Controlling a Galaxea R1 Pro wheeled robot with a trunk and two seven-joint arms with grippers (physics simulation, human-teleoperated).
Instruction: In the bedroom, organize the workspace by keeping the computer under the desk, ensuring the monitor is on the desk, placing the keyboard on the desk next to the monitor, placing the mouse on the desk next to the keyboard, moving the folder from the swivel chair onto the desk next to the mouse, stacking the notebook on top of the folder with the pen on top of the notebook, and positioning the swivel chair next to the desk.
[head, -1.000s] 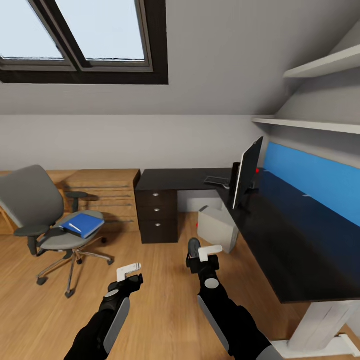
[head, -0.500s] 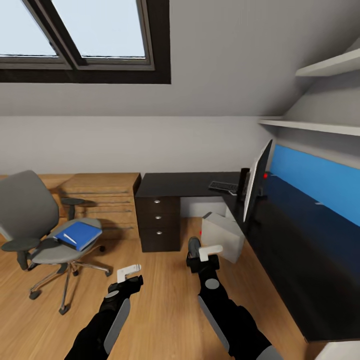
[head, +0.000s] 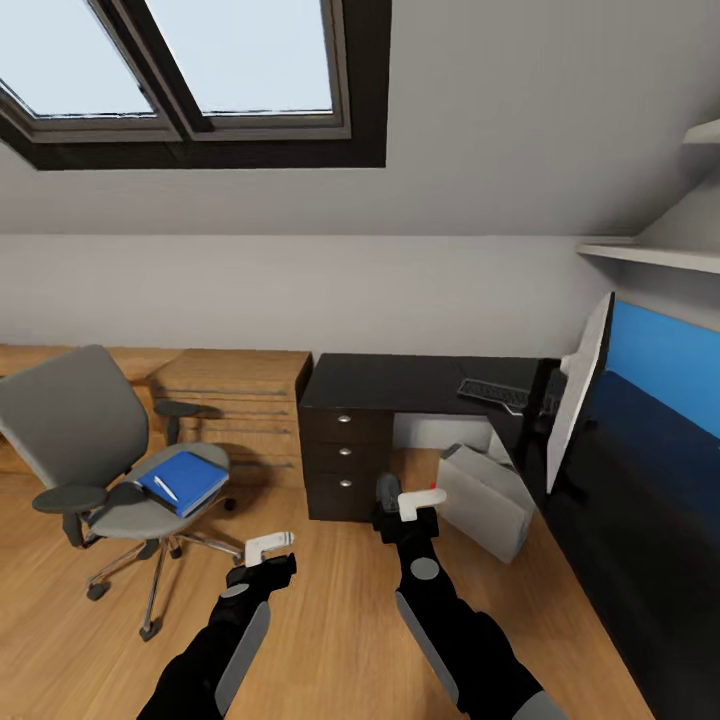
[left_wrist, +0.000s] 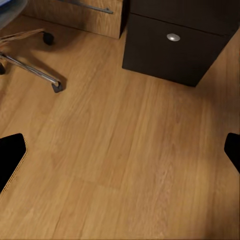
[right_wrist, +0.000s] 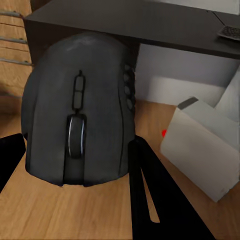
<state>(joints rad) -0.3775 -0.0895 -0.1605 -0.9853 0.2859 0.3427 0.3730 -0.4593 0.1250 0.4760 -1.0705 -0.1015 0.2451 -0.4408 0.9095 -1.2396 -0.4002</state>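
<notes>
My right gripper (head: 405, 503) is shut on the dark grey mouse (head: 388, 491), held above the wood floor; up close the mouse (right_wrist: 77, 130) sits between the jaws of that gripper (right_wrist: 80, 175). My left gripper (head: 268, 548) hangs open over bare floor, its fingers apart (left_wrist: 120, 155). At the left stands the grey swivel chair (head: 70, 425) with the blue folder (head: 190, 478) on its seat and the pen (head: 165, 488) lying on the folder. The black desk (head: 400, 380) carries the keyboard (head: 495, 393) and the monitor (head: 578, 390). The computer (head: 485, 500) leans below the desk. The notebook is out of view.
A black drawer unit (head: 345, 450) stands under the desk's left end, a light wooden drawer unit (head: 240, 400) beside it against the wall. A blue wall panel (head: 665, 365) backs the desk's right wing. The chair's chrome base (left_wrist: 30, 70) is near my left gripper.
The camera has swung left, so the whole room has shifted right in the picture. Both arms keep their pose and the mouse stays in my right gripper.
</notes>
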